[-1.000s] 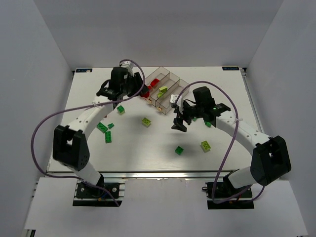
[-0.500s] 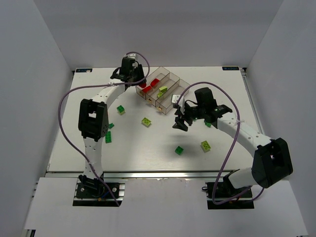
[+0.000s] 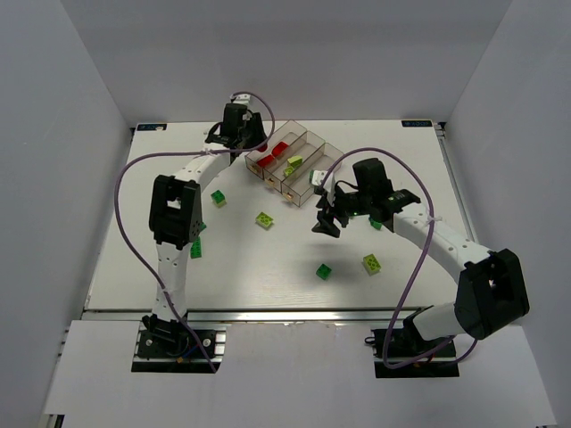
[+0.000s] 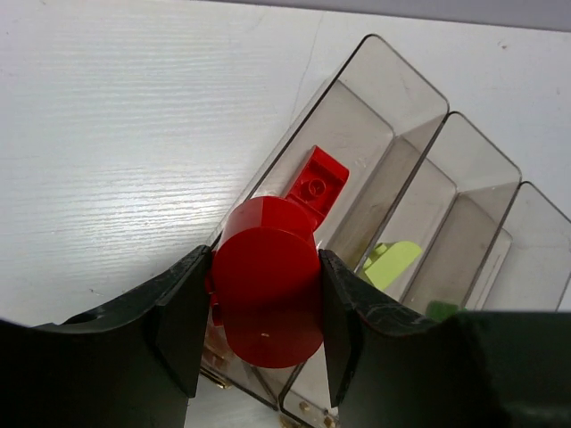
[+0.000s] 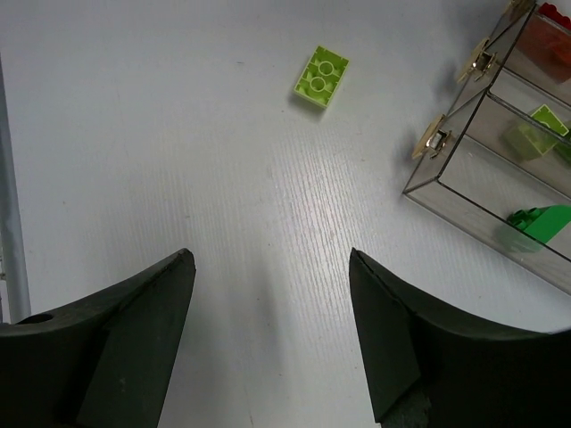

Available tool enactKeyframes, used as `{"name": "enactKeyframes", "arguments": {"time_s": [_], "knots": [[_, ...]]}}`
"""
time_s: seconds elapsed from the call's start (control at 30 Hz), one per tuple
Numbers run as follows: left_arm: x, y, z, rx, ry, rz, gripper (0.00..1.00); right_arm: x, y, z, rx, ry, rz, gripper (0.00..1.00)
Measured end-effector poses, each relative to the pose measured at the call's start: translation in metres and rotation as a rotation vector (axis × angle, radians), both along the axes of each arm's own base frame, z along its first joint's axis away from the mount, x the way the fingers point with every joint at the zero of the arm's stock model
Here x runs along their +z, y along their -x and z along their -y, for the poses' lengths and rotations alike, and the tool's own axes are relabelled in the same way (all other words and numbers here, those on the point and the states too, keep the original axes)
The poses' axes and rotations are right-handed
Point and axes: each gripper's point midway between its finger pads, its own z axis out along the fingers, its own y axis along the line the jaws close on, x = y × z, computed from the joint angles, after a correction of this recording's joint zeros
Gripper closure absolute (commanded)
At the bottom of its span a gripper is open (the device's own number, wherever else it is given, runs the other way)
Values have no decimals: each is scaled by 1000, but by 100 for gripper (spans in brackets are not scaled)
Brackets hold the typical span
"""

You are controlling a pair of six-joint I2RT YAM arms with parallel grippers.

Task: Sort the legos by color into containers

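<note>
On the left of the worktop (image 3: 268,285), beside the left arm (image 3: 174,214): a dark green pair (image 3: 194,250) of legos, partly hidden by that arm. Just right of it, a lone dark green brick (image 3: 218,198), apart from the pair.

Farther back, at the left side of the containers (image 3: 308,135): left hand (image 4: 265,299) clenched on a red round brick (image 4: 268,259). Pinched between both fingers (image 4: 183,312) and held over one end of the leftmost compartment. Inside that compartment, a flat red brick (image 4: 318,178). In the next compartment rightward, a pale wedge (image 4: 393,263) of yellow-green. In the third, a scrap of dark green, mostly hidden behind a finger.

In front of the containers and well apart from them, a loose pale brick (image 3: 265,219). Nearer the front edge, a stray dark green brick (image 3: 325,271).

Right hand (image 5: 269,259) released: jaws spread wide, nothing between them, above bare worktop near the right end of the containers. Seen from its wrist, a bright green brick (image 5: 540,221) in the nearest compartment.

Farthest right, a second pale brick (image 3: 372,263) lying loose, and a small dark green brick (image 3: 376,223) just beside the right arm.
</note>
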Motion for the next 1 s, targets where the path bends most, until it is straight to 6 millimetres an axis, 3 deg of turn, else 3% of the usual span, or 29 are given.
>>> {"name": "enactKeyframes", "arguments": {"time_s": [0.23,0.5,0.6,0.73,0.83,0.9,1.0], "knots": [[-28,-1,1,-4,-14,-43,42,-1,-2,3,-12,0,-7,23],[-27,-3,2,-2,-24,-31,9,-5,0,4,-14,1,-18,18],[-20,-5,1,9,-28,-16,5,-5,0,4,-15,1,-21,11],[-1,-6,-1,23,-29,16,2,-5,0,4,-15,1,-19,10],[26,-2,-7,45,-29,53,2,-5,-2,5,-24,3,-16,11],[48,9,-17,73,-33,84,2,-3,-7,5,-42,0,-6,11],[87,45,-42,145,-43,141,2,3,-15,4,-75,-14,17,11]]}}
